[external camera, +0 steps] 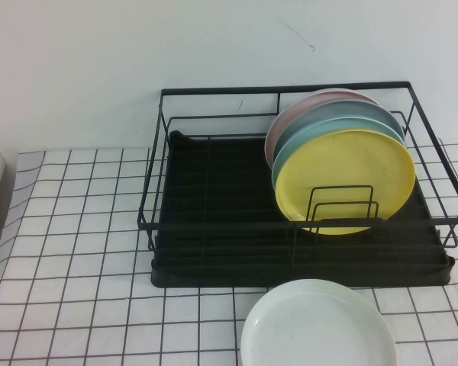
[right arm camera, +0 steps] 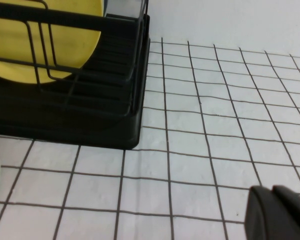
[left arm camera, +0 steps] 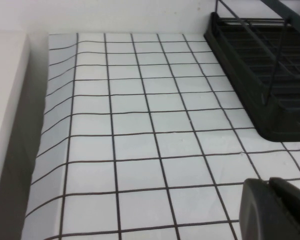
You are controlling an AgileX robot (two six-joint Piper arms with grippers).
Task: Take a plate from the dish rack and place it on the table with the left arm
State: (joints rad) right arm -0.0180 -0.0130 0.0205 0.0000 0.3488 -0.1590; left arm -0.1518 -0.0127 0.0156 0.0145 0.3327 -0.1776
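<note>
Nearest me, the plate [external camera: 318,324] already lies flat on the table [external camera: 76,252], just in front of the dish rack [external camera: 290,252]. Both grippers sit low over the cloth, left gripper [left arm camera: 275,210] off the rack's left end, right gripper [right arm camera: 280,212] off its right; both are shut. Behind, yellow plate [external camera: 343,179] fronts those racked.

1. Plate [external camera: 318,324]: plain off-white, flat on table [external camera: 76,252], just in front of dish rack [external camera: 214,252]; near edge cropped.
2. Rack: black wire, tray base.
3. Left gripper [left arm camera: 277,210], right gripper [right arm camera: 280,212]: low over the cloth, apparently.
</note>
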